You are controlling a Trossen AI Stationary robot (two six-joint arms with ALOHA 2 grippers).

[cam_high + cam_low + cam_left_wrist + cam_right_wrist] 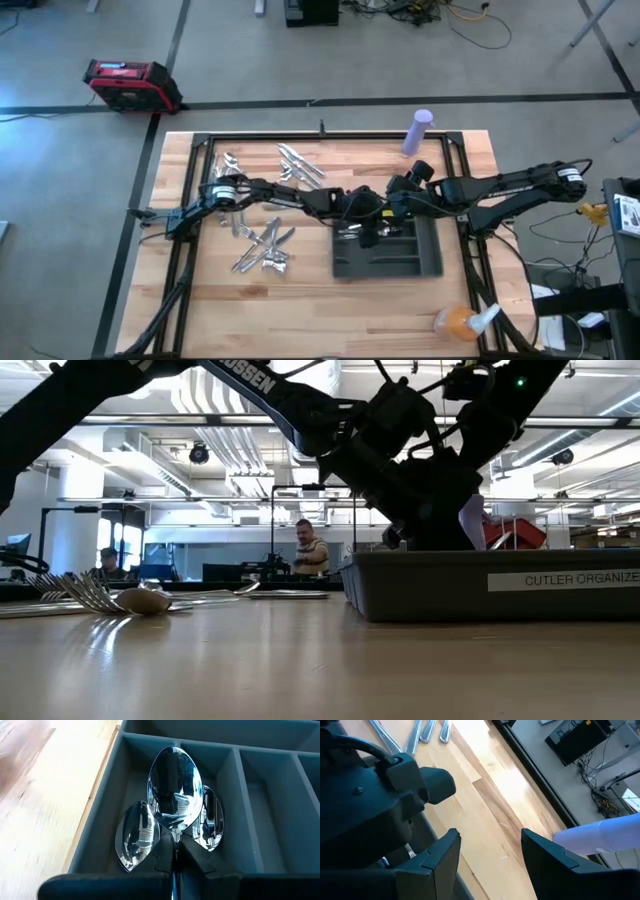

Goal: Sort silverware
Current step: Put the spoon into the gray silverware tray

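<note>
Shiny spoon clamped in left jaws over tray, 2 spoons beneath, right jaws parted.

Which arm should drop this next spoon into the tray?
Left, probably. Its end effector is shut on a spoon directly over the tray compartment holding two spoons. The right end effector is open and empty beside it.

Shiny silver spoons, dark grey tray, pale wood table.
</note>
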